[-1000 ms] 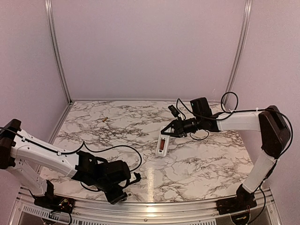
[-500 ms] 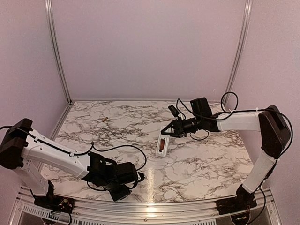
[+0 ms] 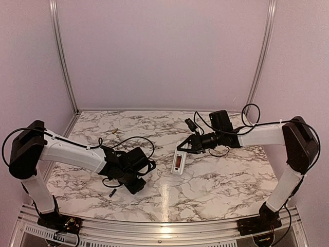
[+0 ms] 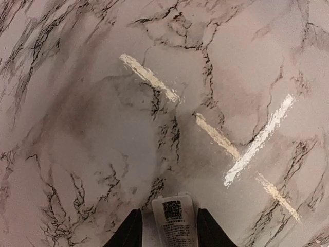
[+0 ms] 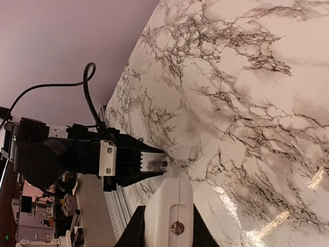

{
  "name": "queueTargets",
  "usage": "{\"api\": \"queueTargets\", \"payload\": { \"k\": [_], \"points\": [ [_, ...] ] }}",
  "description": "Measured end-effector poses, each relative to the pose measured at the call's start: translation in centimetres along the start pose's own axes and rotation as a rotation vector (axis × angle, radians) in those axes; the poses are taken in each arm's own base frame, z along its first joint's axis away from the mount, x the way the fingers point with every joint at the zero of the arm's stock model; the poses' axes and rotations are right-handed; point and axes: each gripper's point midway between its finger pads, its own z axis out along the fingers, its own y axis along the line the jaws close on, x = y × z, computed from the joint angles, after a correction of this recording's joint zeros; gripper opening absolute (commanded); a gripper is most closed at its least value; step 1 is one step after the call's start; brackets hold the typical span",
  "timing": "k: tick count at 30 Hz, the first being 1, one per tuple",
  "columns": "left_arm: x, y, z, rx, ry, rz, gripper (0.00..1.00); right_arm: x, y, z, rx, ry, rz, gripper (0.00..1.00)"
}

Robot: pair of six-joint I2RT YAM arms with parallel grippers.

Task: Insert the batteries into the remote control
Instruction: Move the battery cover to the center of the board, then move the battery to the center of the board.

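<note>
A: While the right gripper pinches the remote tight by its upper end, orange slot facing up, what's new?
B: The left gripper has swung in toward the remote, its fingers around a small white labelled piece; clamped or not, I can't tell.
A: Batteries?
B: Unloaded, well left of the remote: black battery forward of it, gold battery behind. Marble table, lilac walls.

Edges and specks you cannot read
In your left wrist view the white labelled piece between the fingers of the left gripper runs off the bottom edge, its print unreadable, contact unclear. Your right wrist view crops the remote control the same way. From above, the blackish battery and golden battery are mere specks.
</note>
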Motion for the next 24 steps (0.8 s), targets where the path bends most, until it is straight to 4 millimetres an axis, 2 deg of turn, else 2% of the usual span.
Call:
{"api": "queueTargets", "payload": {
  "k": [2, 5, 12, 15, 18, 21, 24],
  "points": [
    [-0.5, 0.6, -0.1, -0.004, -0.012, -0.01, 0.55, 0.3, -0.1, 0.0, -0.007, 0.002, 0.004, 0.0],
    [-1.4, 1.2, -1.0, -0.006, -0.04, -0.045, 0.6, 0.3, 0.1, 0.1, -0.018, 0.001, 0.004, 0.0],
    [-2.6, 1.8, -7.5, 0.031, -0.155, -0.208, 0.62, 0.7, 0.0, 0.1, -0.035, -0.004, -0.001, 0.0],
    [-0.5, 2.1, -8.8, 0.053, -0.143, -0.302, 0.62, 1.0, -0.1, 0.1, -0.041, -0.005, 0.008, 0.0],
    [2.6, 2.7, -8.4, 0.04, -0.08, -0.384, 0.61, 0.9, 0.0, 0.1, -0.048, -0.013, 0.002, 0.0],
    [5.5, 4.5, -7.9, -0.005, -0.007, -0.483, 0.6, 0.6, 0.2, 0.1, -0.058, -0.022, -0.011, 0.0],
    [6.2, 7.0, -8.1, -0.066, 0.009, -0.584, 0.61, 0.5, 0.4, 0.1, -0.063, -0.025, -0.011, 0.0]
  ]
}}
